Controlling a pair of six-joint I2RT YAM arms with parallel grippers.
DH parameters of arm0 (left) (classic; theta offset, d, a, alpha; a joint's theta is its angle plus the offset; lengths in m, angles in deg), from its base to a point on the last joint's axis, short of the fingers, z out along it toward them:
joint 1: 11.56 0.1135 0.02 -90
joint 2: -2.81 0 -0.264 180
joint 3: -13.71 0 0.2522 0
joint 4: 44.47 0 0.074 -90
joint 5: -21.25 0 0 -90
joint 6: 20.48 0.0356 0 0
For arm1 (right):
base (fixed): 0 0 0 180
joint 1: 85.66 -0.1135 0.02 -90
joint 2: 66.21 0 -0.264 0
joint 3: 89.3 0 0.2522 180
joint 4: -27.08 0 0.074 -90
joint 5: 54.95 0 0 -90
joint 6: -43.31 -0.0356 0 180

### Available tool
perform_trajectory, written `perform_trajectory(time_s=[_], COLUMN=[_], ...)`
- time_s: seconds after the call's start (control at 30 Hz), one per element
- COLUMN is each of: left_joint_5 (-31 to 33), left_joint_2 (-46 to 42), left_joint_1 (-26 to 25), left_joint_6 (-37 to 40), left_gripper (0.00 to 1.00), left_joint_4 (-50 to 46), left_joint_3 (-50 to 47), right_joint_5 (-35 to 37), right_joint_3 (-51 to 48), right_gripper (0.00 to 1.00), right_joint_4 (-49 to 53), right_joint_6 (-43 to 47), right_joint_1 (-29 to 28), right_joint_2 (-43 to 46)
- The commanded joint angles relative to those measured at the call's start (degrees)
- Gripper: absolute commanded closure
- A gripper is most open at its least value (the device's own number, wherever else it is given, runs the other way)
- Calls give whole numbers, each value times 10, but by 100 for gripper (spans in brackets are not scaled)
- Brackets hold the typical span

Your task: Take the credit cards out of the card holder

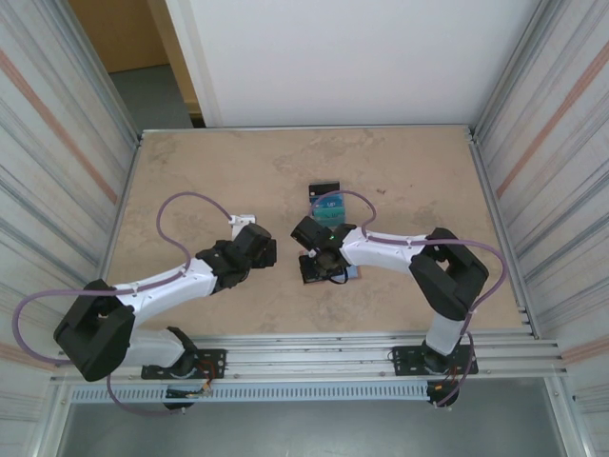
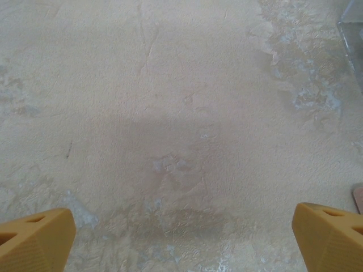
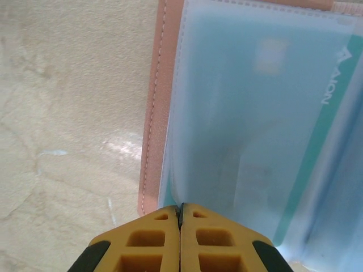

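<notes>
Since the fingers of the right gripper (image 3: 180,212) press together at the pocket (image 3: 255,102) edge of the card holder (image 3: 152,113), open on the table (image 2: 170,113), they may pinch sleeve instead of the teal-striped card (image 3: 315,148) inside and drag the holder; the left gripper (image 2: 181,243) hangs spread alongside.

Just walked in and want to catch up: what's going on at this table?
The right gripper is shut at the edge of the open card holder, right at its blue-grey pocket. A card with a teal stripe sits inside. Whether it pinches card or pocket is unclear. A few cards lie on the table farther out. The left gripper hangs open over the table.
</notes>
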Motion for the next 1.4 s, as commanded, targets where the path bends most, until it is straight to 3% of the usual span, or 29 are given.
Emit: perform_trajectory(time_s=[0.0, 0.53, 1.37], left_joint_5=[7, 40, 27], left_joint_2=[-13, 34, 146], left_joint_1=[-3, -63, -123], left_joint_6=[9, 14, -15], left_gripper=[1, 1, 1], left_joint_4=[-4, -17, -17], left_joint_3=[11, 57, 129], right_joint_5=[-16, -23, -78], right_joint_3=[-7, -52, -174], right_gripper=[94, 94, 93], right_joint_4=[-6, -23, -81], right_joint_6=[0, -14, -7], right_joint_1=[4, 42, 142], right_joint_2=[32, 92, 195])
